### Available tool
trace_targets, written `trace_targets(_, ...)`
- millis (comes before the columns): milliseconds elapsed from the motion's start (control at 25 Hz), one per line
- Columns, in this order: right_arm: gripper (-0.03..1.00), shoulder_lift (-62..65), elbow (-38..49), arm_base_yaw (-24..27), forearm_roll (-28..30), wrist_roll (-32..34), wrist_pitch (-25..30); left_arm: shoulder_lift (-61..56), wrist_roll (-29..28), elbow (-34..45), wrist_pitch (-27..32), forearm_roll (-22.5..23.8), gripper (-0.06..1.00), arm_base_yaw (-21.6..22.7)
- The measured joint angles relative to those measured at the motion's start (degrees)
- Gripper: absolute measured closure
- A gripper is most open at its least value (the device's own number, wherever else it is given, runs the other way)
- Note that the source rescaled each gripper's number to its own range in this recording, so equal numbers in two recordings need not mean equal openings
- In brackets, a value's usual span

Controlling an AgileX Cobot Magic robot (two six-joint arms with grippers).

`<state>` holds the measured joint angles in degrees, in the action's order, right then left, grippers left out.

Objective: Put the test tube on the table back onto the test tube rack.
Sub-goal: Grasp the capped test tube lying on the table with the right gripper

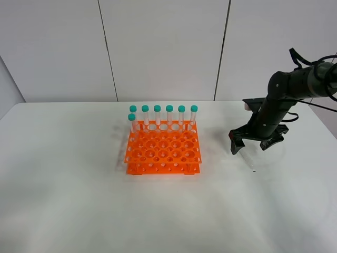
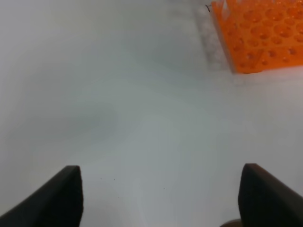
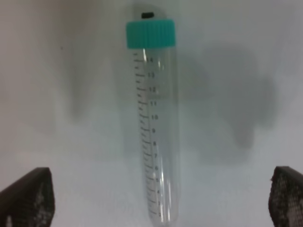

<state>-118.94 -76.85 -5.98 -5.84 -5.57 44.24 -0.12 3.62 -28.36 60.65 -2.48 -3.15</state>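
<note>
One tube lying flat on counter, right of frame, below right gripper; its jaws stand wide apart on either side of the tube, well clear of it. Seven tubes upright in rack, centre frame. Left gripper: jaws apart, empty. Risk: the round tube could roll or skid aside if one jaw lands first.
</note>
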Motion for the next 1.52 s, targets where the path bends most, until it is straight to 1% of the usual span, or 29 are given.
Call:
trace_targets(200,-0.03,-0.19,-0.05,0.00,0.00,0.00,-1.05,0.00,0.00,0.00,0.00,0.00,-0.06,0.00)
trace_targets(440,-0.03,-2.68,-0.25,0.00,0.00,0.00,0.35,0.00,0.00,0.00,0.00,0.00,-0.06,0.00)
trace_targets(1040,-0.03,-3.09,-0.25,0.00,1.09,0.06,0.14,0.00,0.00,0.00,0.00,0.00,-0.06,0.00)
trace_targets(1280,-0.03,-3.92,-0.25,0.06,1.47,1.19,0.25,0.00,0.00,0.00,0.00,0.00,-0.06,0.00)
trace_targets(1320,-0.01,-3.96,-0.25,0.06,1.47,1.27,0.25,0.00,0.00,0.00,0.00,0.00,-0.06,0.00)
trace_targets(1440,0.11,-3.96,-0.25,0.06,1.47,1.32,0.11,0.00,0.00,0.00,0.00,0.00,-0.06,0.00)
trace_targets(1520,0.21,-3.98,-0.25,0.06,1.47,1.32,0.11,0.00,0.00,0.00,0.00,0.00,-0.06,0.00)
